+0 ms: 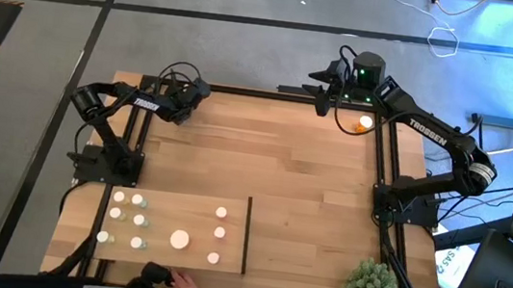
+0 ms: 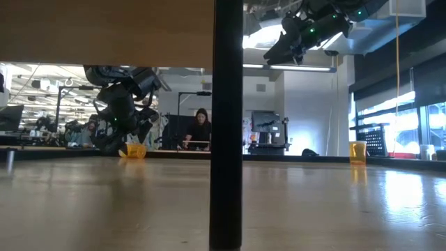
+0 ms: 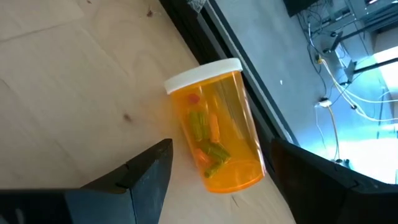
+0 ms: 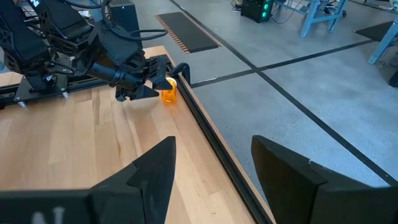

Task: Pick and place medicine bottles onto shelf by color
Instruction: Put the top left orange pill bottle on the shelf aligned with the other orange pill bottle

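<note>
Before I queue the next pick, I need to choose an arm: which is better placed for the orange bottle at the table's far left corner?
Left. The left gripper is open and already straddles the orange bottle; the right gripper is raised at the far right.

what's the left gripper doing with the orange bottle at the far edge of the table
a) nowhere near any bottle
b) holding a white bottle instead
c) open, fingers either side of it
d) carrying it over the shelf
c: in the left wrist view the orange bottle lies on its side on the table between the left gripper's two spread fingers, with a gap showing on each side.
</note>
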